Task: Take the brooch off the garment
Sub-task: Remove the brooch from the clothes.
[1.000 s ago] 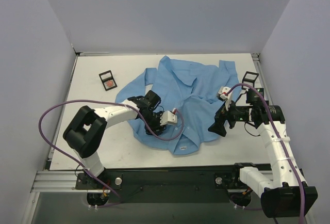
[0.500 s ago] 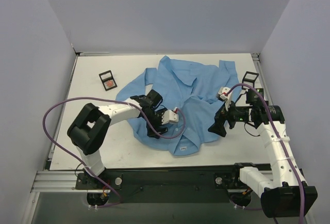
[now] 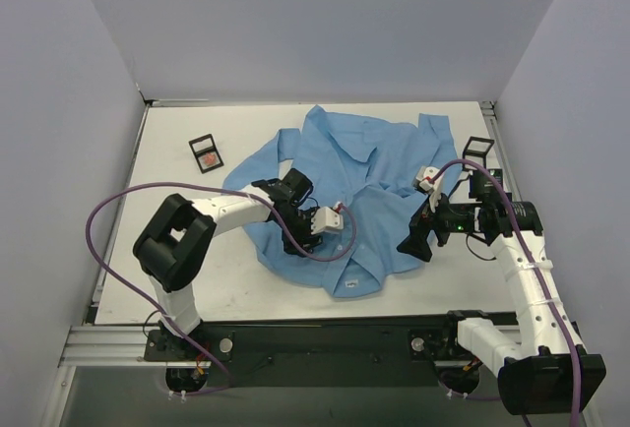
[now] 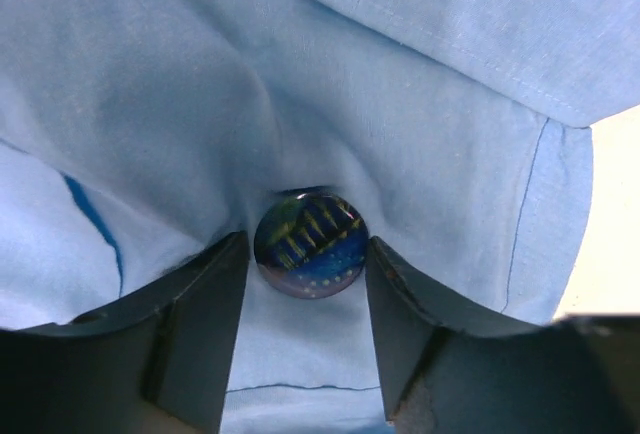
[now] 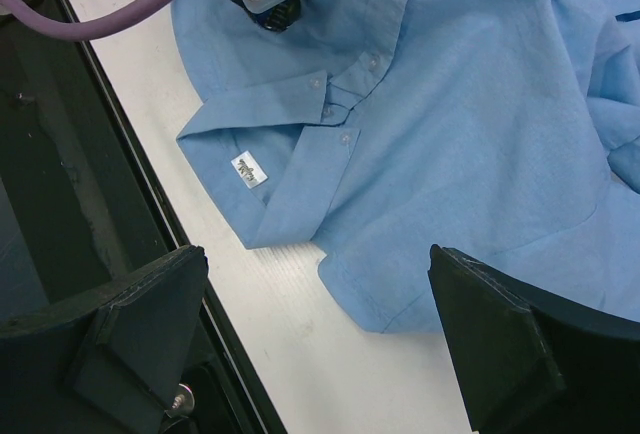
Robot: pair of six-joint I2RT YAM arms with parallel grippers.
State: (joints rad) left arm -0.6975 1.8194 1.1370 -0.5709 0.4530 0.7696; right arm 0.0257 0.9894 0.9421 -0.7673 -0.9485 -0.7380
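Your left pincer (image 4: 306,242) has its fingers apart, one on each side of the brooch (image 4: 310,245), which lies flat on the shirt (image 4: 430,104) right between the fingertips. A sliver of cloth shows between the brooch and the left finger, so I judge it is not clamped yet. Close squarely on the brooch's rim rather than on the fold of cloth bunched just beyond the fingertips. Then pull gently, because the shirt is likely to lift with it. Your right pincer (image 5: 318,334) is wide apart and holds nothing, hovering above the shirt's near hem with the collar just ahead and to its left. From there it could press the cloth down near the left pincer while that one pulls. As for writing, the brooch carries yellowish stripes and pale dots on dark blue, with no words I can make out. A small white label (image 5: 248,169) sits inside the neck, ahead and left of the right pincer, its print too small to read.
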